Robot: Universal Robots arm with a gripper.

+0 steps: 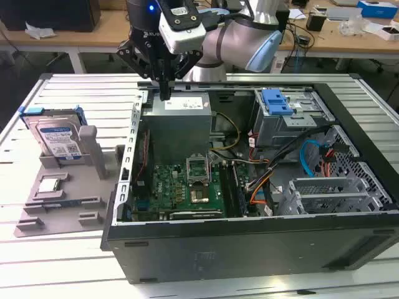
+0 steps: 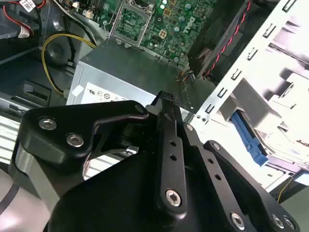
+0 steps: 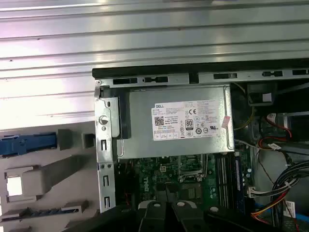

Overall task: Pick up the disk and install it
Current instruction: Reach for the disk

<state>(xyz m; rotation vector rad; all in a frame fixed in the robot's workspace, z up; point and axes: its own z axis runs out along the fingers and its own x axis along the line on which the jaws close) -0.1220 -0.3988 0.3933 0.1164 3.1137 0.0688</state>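
Note:
The disk (image 1: 57, 141), a silver drive with a white-and-blue label in a blue bracket, stands tilted in a grey holder (image 1: 84, 199) on the table at the exterior view's left. Its blue bracket edge (image 3: 21, 144) shows in the first wrist view. My gripper (image 1: 164, 93) hangs shut and holding nothing over the back left corner of the open computer case (image 1: 249, 240), just above the grey power supply (image 1: 181, 121). It is well apart from the disk. The closed black fingers (image 2: 166, 104) point at the power supply (image 2: 125, 79) in the second wrist view.
Inside the case lie the green motherboard (image 1: 187, 184), loose cables (image 1: 268, 177) and a metal drive cage topped by a bare blue caddy (image 1: 277, 101). A small square silver chip (image 1: 50, 185) rests on the grey holder. Ribbed metal tabletop (image 1: 62, 261) surrounds the case.

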